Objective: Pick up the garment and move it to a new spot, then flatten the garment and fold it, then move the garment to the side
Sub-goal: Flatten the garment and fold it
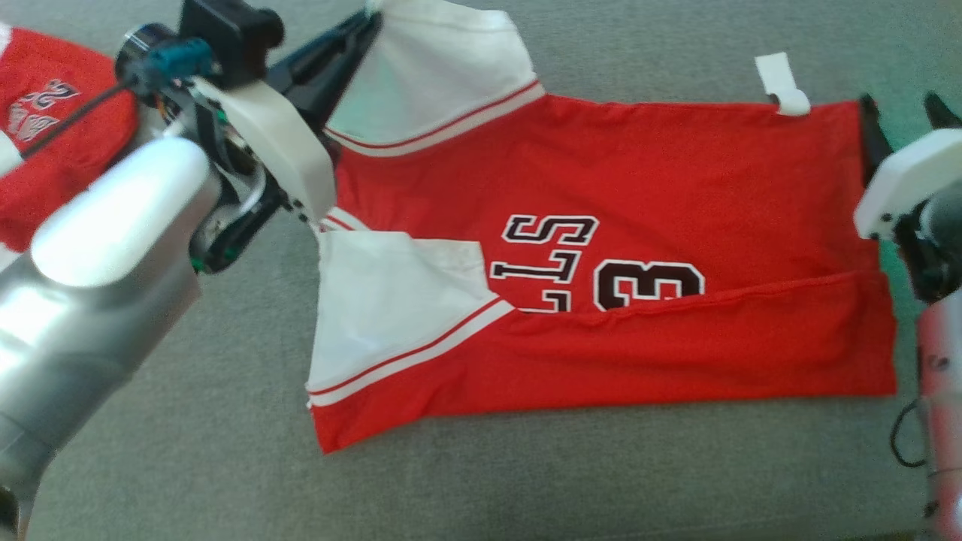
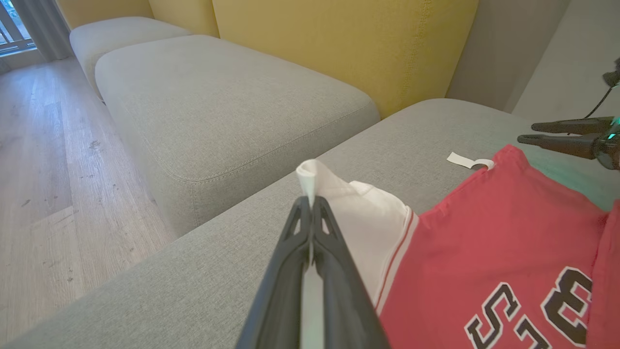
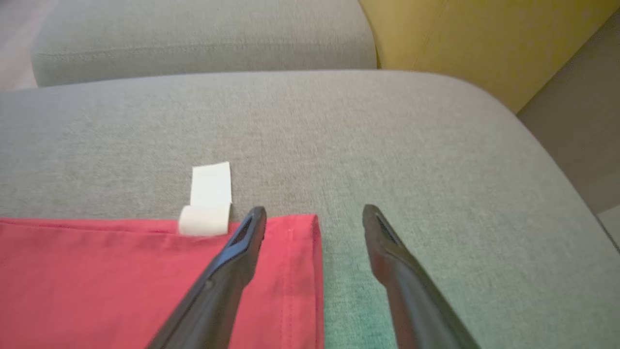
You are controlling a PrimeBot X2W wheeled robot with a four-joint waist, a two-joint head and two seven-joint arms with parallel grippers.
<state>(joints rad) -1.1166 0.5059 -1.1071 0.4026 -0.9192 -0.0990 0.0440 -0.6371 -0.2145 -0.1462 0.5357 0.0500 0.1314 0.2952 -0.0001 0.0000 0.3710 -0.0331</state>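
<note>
We see the grey cushion (image 1: 225, 421) bearing the red garment (image 1: 639, 173) across the frame centre. The left gripper (image 2: 310, 203), upper left, is clamped on the white sleeve (image 2: 368, 213). The right gripper (image 3: 315, 213), right edge, stands apart over the hem corner. A white tag (image 1: 782, 83) sits upper right.

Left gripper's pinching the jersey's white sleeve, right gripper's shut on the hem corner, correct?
No: the right gripper is open, jaws astride the hem corner of the jersey, per the right wrist view. The left gripper does pinch the white sleeve.

Open grey cushion (image 1: 601, 466) around the jersey (image 1: 639, 188); another red garment (image 1: 60, 150) far left.
</note>
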